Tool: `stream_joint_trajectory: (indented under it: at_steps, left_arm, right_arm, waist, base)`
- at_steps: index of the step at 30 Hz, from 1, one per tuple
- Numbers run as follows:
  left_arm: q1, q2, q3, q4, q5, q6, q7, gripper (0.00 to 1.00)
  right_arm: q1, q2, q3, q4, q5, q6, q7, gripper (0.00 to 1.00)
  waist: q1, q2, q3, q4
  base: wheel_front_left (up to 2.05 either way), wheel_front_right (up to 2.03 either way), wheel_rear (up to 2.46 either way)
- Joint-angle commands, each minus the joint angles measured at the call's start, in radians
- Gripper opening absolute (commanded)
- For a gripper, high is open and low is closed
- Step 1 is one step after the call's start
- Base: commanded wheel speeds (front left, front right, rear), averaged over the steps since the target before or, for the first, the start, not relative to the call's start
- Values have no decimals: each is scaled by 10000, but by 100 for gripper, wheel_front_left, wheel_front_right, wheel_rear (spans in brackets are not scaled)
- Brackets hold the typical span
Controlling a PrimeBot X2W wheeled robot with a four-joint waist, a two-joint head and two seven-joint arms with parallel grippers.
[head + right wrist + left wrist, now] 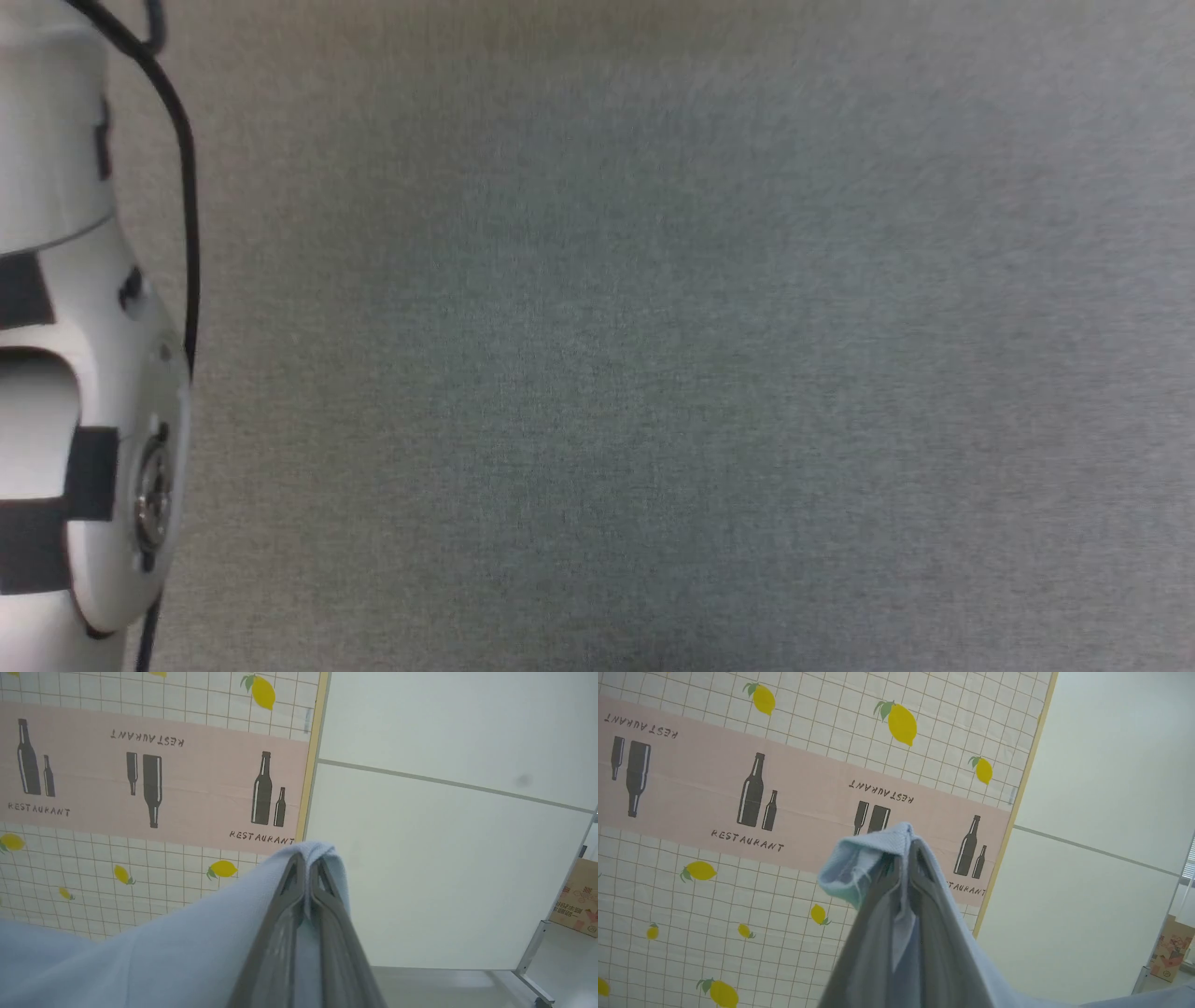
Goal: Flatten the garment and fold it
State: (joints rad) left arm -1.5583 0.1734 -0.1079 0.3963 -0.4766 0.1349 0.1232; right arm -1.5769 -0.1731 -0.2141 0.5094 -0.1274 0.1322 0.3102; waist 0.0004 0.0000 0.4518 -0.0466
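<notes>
The garment (859, 868) is light blue knit cloth, and my left gripper (908, 851) is shut on a bunched edge of it, held up towards a wall. More of the cloth trails off to the lower right in the left wrist view. My right gripper (307, 858) is shut on another edge of the garment (187, 947), which drapes away to the lower left. In the head view my pale left forearm (93, 373) stands at the left edge against a grey-blue textured surface (653, 355). That surface is the table top, not the garment.
Ahead of both grippers hangs a checked sheet printed with lemons and bottles (738, 788). A plain white panel wall (1101, 765) stands beside it. A cardboard box (577, 896) and a metal frame leg (532, 947) sit at the far right.
</notes>
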Motion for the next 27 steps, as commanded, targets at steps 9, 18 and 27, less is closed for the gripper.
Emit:
stream_joint_trajectory:
  at_steps: [9, 18, 27]
  left_arm:
    - [821, -80, 140, 1745, -819, -1561, -1306, 0]
    - [2175, 170, 292, 1865, -2024, -2413, -498, 0]
    - [4919, 674, 349, -451, -3215, -1970, 2578, 0]
  right_arm:
    - [497, -158, -29, 1565, -552, -15, -1480, 0]
    - [1765, -1141, 1238, 2186, 1201, -15, -1842, 0]
    - [4888, -1996, 1492, -480, 4790, -15, -411, 0]
  waist:
    - [-4, 0, 1187, 454]
    - [-4, 0, 1000, 604]
    - [-4, 0, 395, 719]
  base:
    - [0, 0, 0]
    - [0, 0, 0]
    - [0, 0, 0]
